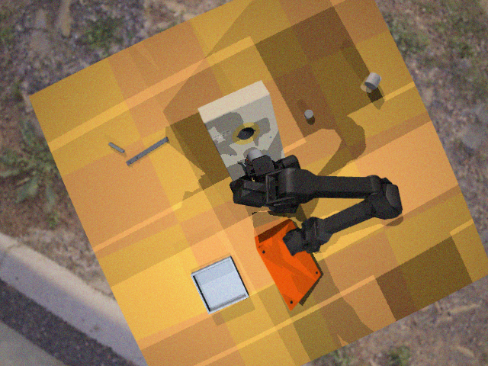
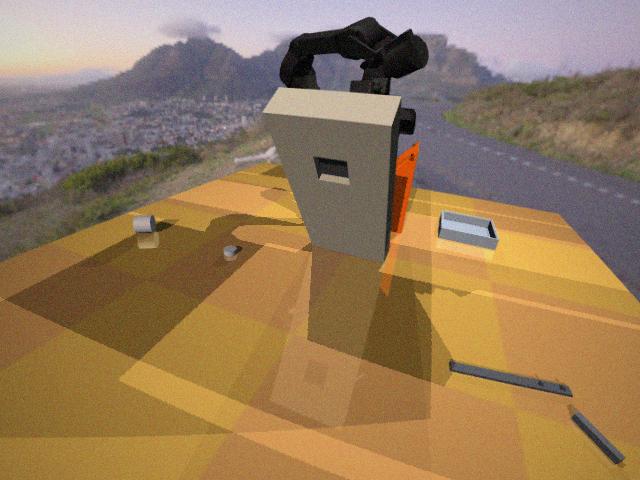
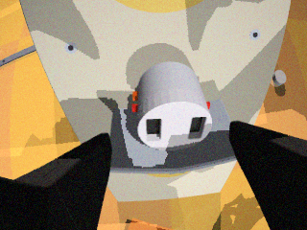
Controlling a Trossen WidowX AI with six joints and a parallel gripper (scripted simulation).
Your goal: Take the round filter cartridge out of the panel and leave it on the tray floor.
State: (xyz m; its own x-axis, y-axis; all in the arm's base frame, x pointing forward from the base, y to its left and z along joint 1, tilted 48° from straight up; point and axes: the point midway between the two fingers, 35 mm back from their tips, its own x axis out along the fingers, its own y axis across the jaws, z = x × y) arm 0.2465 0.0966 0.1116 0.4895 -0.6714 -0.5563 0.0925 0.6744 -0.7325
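Note:
The pale grey filter cartridge (image 1: 254, 152) (image 3: 170, 86) is out of its round socket (image 1: 246, 133). It lies against the lower front of the panel (image 1: 271, 110) (image 2: 343, 222) (image 3: 115, 29), at a dark grey ledge (image 3: 197, 154). Its slotted face points toward the wrist camera, and small red and orange parts show at its sides. My gripper (image 3: 171, 136) is open, with one fingertip on each side of the face and a gap at both sides; the fingers touch nothing visible. The tray (image 1: 221, 284) (image 2: 465, 237) is empty.
An orange plate (image 1: 289, 277) (image 2: 405, 193) stands beside the arm base. A larger cylinder (image 1: 373, 81) (image 2: 144, 224) and a small one (image 1: 308, 114) (image 2: 230, 252) (image 3: 279, 78) are on the table. Two grey bars lie beyond: long (image 1: 147, 151) (image 2: 509, 378) and short (image 1: 117, 147) (image 2: 597, 438).

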